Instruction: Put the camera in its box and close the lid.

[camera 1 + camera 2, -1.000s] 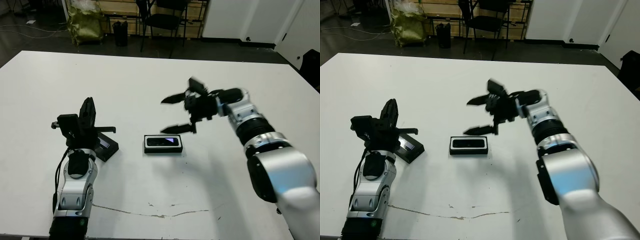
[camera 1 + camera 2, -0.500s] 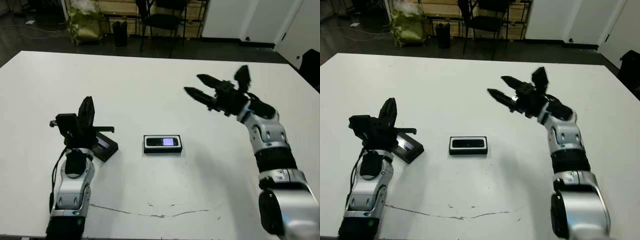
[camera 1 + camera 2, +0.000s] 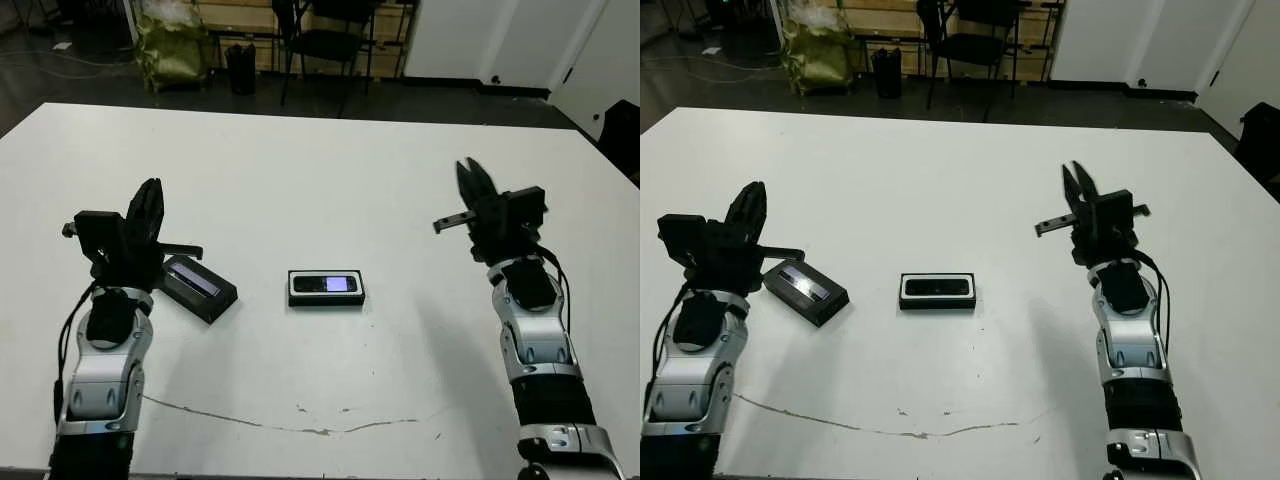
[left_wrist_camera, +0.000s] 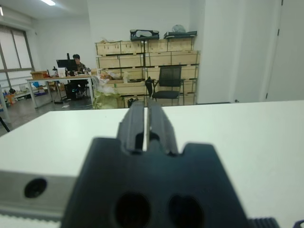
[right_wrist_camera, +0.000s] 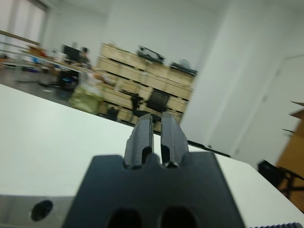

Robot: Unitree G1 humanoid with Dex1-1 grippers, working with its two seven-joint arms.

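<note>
Two robot arms are held up above a white table, one at each side, grippers raised and pointing up and away toward the far edge. The left gripper is in the air near the lid, by that lid's left end; they don't touch. Its two black fingers are pressed almost together, only a thin slit between them, holding nothing. The right gripper is well apart from the task items, over the table's right side. Its fingers are likewise nearly closed w/ a narrow gap, empty.

The box, a shallow black tray w/ white lining, lies flat near the table's centre, between the two arms. The camera, a slim black bar, lies inside it, lengthwise. The lid, flat black w/ a pale stripe, lies off the box to its left, turned at an angle.

A thin dark crack-like line runs across the table's near part. Beyond the table: a black chair, a yellow-green bag, stacked wooden crates. In the left wrist view a person sits at a desk far back.
</note>
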